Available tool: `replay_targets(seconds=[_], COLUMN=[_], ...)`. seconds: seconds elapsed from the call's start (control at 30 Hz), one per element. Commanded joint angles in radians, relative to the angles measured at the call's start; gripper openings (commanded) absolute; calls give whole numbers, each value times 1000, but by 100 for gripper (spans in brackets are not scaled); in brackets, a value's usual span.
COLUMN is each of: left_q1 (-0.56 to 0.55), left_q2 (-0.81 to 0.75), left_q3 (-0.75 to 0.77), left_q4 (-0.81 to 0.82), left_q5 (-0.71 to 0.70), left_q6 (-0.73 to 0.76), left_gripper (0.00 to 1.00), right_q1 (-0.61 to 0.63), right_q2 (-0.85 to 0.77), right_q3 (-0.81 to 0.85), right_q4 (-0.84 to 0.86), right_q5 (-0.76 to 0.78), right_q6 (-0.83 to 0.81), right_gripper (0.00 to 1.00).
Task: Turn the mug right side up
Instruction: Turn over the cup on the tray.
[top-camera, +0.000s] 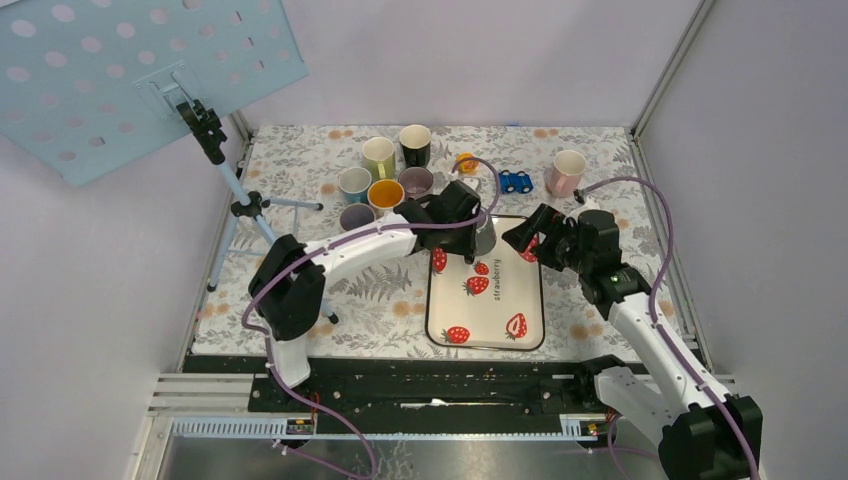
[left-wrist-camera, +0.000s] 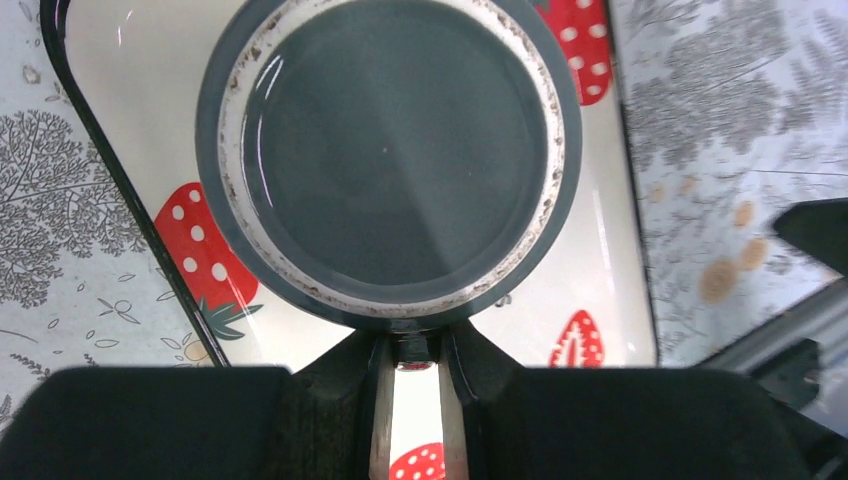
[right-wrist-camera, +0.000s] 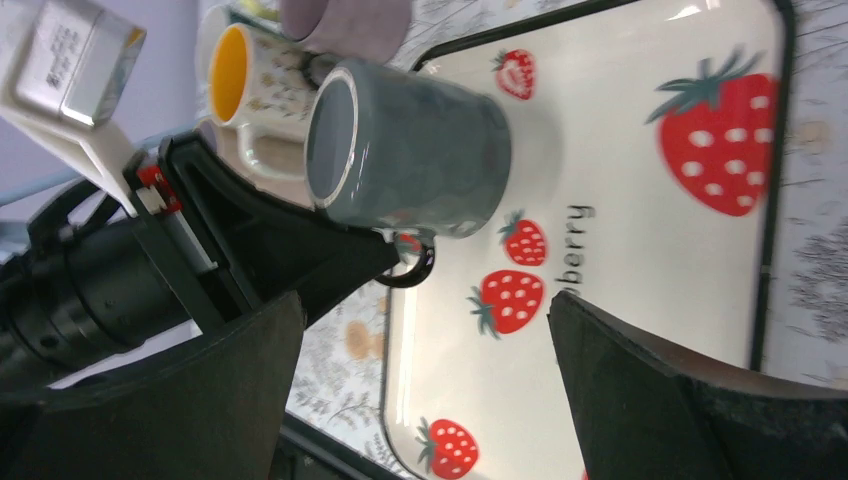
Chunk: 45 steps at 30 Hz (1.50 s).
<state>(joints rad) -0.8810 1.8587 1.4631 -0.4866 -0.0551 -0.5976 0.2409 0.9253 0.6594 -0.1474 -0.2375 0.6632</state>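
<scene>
One grey mug is held upside down above the far left corner of the tray. The left gripper is clamped on its handle, and the right gripper is spread wide alongside.

**Surface finishes**

Glossy grey ceramic glaze on mug, with a rough, pitted, unglazed white ring round the upturned base. Smooth, shiny white tray, reflective, with printed red strawberries. Matt floral-print cover over table. Matt black plastic on left gripper jaws.
</scene>
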Motion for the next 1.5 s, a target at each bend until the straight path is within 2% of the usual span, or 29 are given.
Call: replay_targets(seconds=[0.0, 0.2, 0.5, 0.8, 0.93, 1.1, 1.17, 1.3, 1.47], left_q1=[27, 71, 99, 121, 130, 140, 144, 145, 149], left_q2=[-107, -159, -208, -242, -263, -283, -289, -294, -299], left_q3=[47, 57, 105, 103, 75, 25, 10, -14, -54], left_q4=[115, 161, 195, 267, 337, 431, 458, 483, 561], left_q5=[117, 262, 339, 409, 443, 494, 514, 546, 577], left_q6=[-17, -94, -160, -238, -290, -359, -381, -414, -456], left_gripper=[0, 0, 0, 0, 0, 0, 0, 0, 0], right_q1=[-5, -5, -5, -5, -5, -5, -5, -6, -5], right_q2=[-37, -28, 86, 202, 292, 436, 483, 501, 477], right_q3=[-63, -135, -266, -293, -305, -309, -310, -296, -282], right_q4=[230, 434, 917, 1218, 1443, 1753, 1852, 1869, 1868], right_q5=[-162, -292, -443, -468, -472, -474, -465, -463, -459], right_q6=[78, 179, 390, 567, 707, 876, 935, 956, 966], right_gripper=[100, 100, 100, 97, 92, 78, 75, 65, 57])
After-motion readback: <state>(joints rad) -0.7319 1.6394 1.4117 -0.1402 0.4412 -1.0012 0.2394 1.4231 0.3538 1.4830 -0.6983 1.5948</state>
